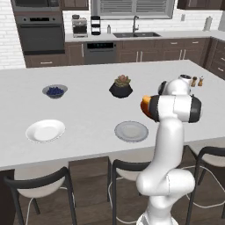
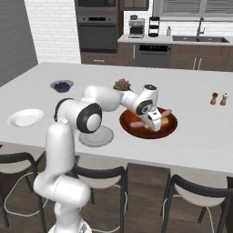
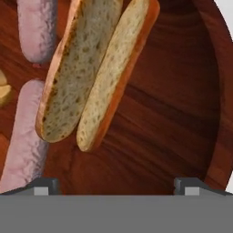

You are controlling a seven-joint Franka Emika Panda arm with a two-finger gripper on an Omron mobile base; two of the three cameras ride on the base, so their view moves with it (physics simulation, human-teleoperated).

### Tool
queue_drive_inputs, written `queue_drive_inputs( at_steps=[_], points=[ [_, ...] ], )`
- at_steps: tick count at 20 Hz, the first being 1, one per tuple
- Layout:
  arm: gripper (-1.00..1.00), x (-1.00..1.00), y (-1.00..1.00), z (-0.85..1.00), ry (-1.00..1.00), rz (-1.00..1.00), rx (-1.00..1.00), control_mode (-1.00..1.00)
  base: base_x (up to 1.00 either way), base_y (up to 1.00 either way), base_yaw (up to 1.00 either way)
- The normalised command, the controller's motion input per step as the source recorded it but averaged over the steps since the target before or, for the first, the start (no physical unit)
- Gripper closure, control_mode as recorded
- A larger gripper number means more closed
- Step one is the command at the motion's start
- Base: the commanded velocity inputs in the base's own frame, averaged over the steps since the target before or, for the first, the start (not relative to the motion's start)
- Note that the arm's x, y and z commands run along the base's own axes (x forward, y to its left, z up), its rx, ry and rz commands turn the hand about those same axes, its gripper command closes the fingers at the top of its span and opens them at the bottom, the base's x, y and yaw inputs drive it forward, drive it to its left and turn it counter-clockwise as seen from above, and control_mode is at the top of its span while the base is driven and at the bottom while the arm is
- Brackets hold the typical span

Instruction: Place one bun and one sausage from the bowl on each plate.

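Hand view, looking into the reddish-brown bowl (image 3: pixel 182 104): a split bun (image 3: pixel 91 73) lies beside two sausages (image 3: pixel 25 136). Above them hangs the gripper (image 3: pixel 116 184), fingers spread wide, touching nothing.

We see a pale island counter (image 1: pixel 88 74) carrying a white plate (image 1: pixel 45 130), a grey plate (image 1: pixel 131 131), a small bowl of blueberries (image 1: pixel 55 91), a potted succulent (image 1: pixel 121 86), two shakers (image 2: pixel 218 98) and the reddish-brown bowl (image 2: pixel 129 123), the plates well apart.
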Motion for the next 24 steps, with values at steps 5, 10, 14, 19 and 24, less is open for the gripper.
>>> queue_drive_inputs(
  at_steps=[5,10,14,19,24],
  points=[
    [-1.0,0.13,0.0,-0.18,-0.01,-0.04,0.0,-1.0,0.0,0.0,0.0],
    [-1.0,0.06,-0.01,0.1,-0.04,-0.02,0.02,-1.0,0.0,0.0,0.0],
    [-1.0,0.44,0.0,-0.04,0.0,0.0,0.0,-1.0,0.0,0.0,0.0],
    [-1.0,0.36,-0.02,-0.22,0.0,0.0,0.0,-1.0,0.0,0.0,0.0],
    [-1.0,0.08,-0.04,-0.41,0.0,0.0,0.0,-1.0,0.0,0.0,0.0]
  ],
)
